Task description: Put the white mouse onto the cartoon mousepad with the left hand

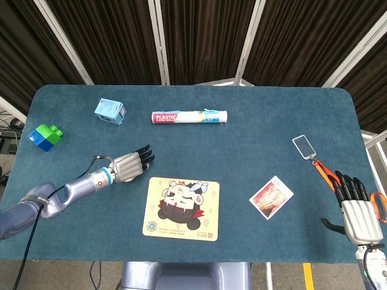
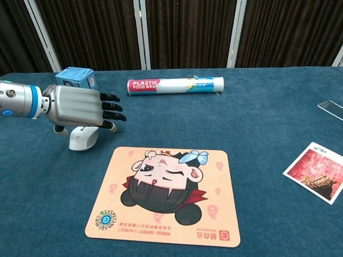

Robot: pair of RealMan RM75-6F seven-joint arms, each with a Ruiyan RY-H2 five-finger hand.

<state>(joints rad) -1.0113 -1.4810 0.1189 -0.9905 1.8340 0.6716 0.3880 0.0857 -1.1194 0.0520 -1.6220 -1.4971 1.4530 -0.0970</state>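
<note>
The white mouse lies on the blue table cloth just left of the cartoon mousepad's far corner. My left hand is directly over it, palm down, fingers stretched out and apart, thumb hanging beside the mouse's left side. The chest view shows the mouse resting on the cloth, not lifted. In the head view my left hand hides the mouse completely; the mousepad lies to its lower right. My right hand sits at the front right edge, fingers straight and holding nothing.
At the back stand a light-blue box and a food wrap roll. A green and blue brick is at the far left. A photo card and a clear badge with an orange lanyard lie on the right.
</note>
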